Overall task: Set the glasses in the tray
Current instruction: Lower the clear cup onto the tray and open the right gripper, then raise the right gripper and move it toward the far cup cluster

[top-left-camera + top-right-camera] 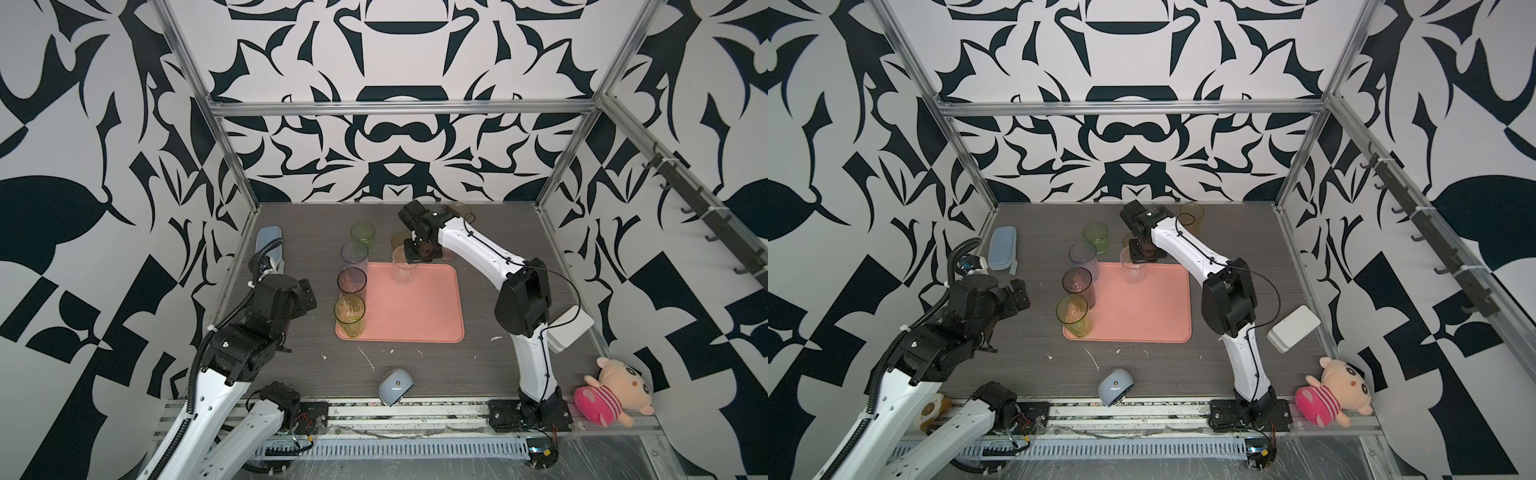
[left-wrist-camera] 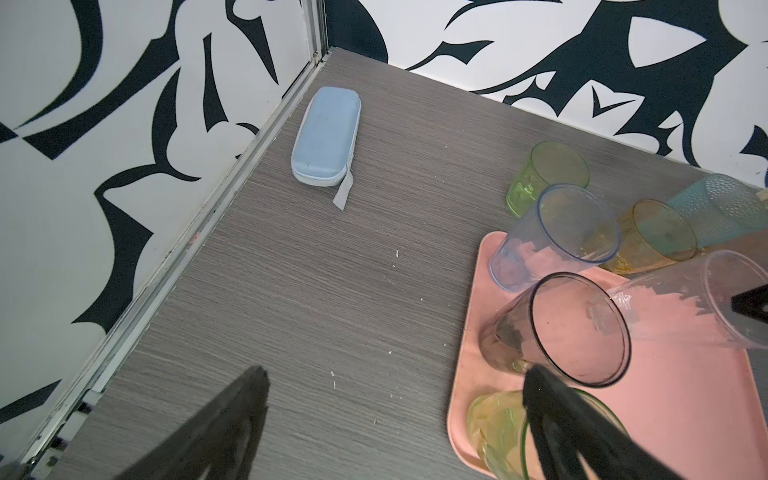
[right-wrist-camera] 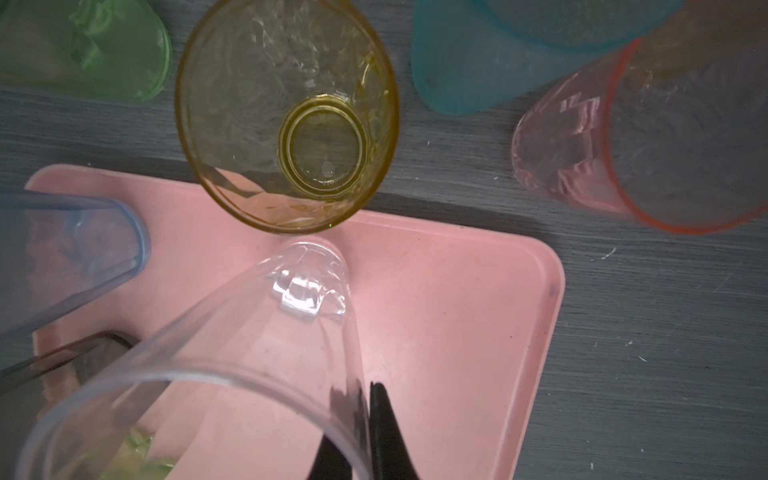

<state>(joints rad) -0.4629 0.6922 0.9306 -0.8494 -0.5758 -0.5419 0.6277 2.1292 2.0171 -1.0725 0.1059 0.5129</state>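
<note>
No readable text, label or number anywhere

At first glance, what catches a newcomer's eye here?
The bold black-and-white patterned walls dominate. Mid-table, the salmon tray carries a row of tinted glasses along its left edge, and the right gripper pinches the clear glass at the far edge. A pink plush toy sits in the near-right corner.

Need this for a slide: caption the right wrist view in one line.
Right end effector grips the clear glass by its wall over the pink tray, amber glass nearby.
</note>
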